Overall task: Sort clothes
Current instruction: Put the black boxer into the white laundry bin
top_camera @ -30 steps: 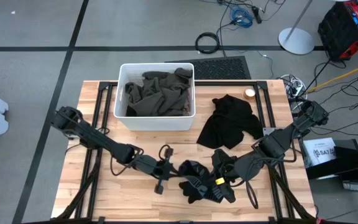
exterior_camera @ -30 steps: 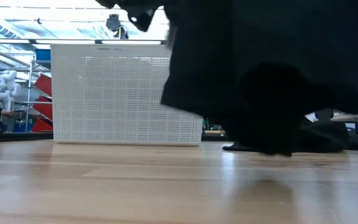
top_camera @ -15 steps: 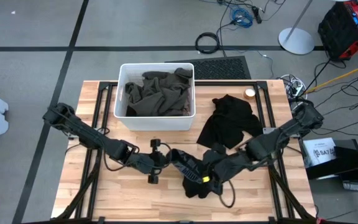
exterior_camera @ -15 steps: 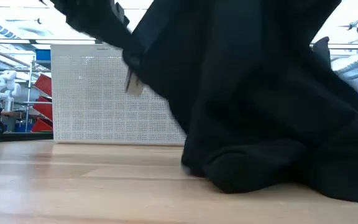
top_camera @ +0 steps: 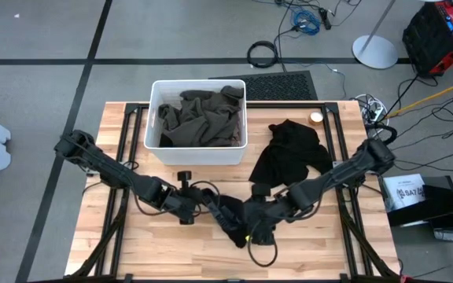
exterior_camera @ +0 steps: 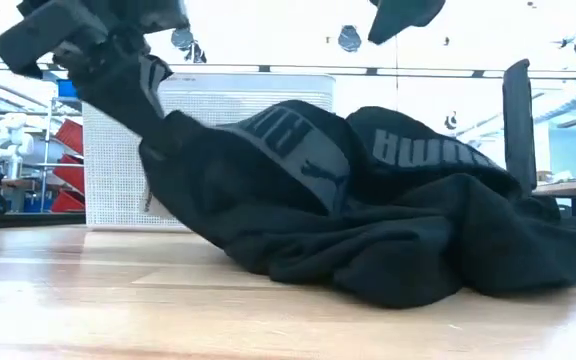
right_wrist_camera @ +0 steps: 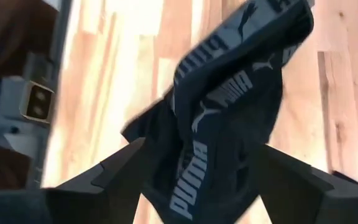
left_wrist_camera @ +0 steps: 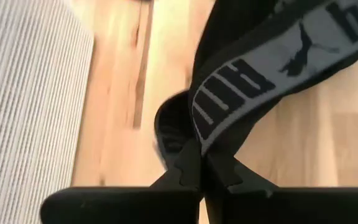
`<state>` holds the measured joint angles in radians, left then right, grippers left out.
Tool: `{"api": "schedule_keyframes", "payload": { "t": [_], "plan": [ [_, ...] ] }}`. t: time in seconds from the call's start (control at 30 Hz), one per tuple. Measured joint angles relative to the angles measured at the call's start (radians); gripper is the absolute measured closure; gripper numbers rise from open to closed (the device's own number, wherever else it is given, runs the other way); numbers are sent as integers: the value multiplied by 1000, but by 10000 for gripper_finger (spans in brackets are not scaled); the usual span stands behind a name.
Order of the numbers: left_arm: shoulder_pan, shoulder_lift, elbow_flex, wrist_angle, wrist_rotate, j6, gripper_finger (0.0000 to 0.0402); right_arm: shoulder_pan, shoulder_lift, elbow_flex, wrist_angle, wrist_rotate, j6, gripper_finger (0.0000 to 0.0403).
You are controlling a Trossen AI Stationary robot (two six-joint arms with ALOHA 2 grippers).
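Since the earlier frame, we see both arms shifted leftward; left fingers (left_wrist_camera: 197,171) are closed on the black garment (top_camera: 238,220), lying on the surface (top_camera: 132,251) before the bin (top_camera: 198,153); right fingers (right_wrist_camera: 191,168) spread above it

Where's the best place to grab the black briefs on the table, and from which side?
The grey lettered waistband: it arches highest on the heap of the briefs and is firmer than the cloth. Come from above. The left pincer already pinches it.
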<state>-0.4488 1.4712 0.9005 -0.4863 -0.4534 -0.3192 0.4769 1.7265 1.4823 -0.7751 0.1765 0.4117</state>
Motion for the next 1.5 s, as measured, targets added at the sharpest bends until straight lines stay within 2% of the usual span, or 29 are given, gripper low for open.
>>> {"api": "schedule_keyframes", "payload": {
  "t": [0.27, 0.43, 0.57, 0.67, 0.73, 0.8, 0.97, 1.33, 1.5],
  "plan": [
    [4, 0, -1, -56, -1, -41, 401, 59, 70, 0, -177, -18, -15, 150],
    [3, 0, -1, -56, -1, -41, 401, 114, 138, 0, -215, 54, -105, 163],
    [3, 0, -1, -55, -1, -41, 401, 168, 192, 0, -255, 151, -228, 175],
    [3, 0, -1, -54, -1, -41, 401, 205, 230, 0, -292, 164, -361, 182],
    [3, 0, -1, -54, -1, -41, 400, 217, 245, 0, -306, 170, -393, 183],
    [4, 0, -1, -54, -1, -41, 399, 221, 258, 0, -318, 222, -408, 183],
    [4, 1, -1, -54, -1, -41, 397, 243, 261, 0, -309, 429, -496, 184],
    [4, 1, -1, -54, -1, -41, 396, 265, 266, 0, -166, 473, -728, 184],
    [4, 1, -1, -52, -1, -41, 395, 242, 272, 0, -178, 487, -756, 186]
  ]
}}
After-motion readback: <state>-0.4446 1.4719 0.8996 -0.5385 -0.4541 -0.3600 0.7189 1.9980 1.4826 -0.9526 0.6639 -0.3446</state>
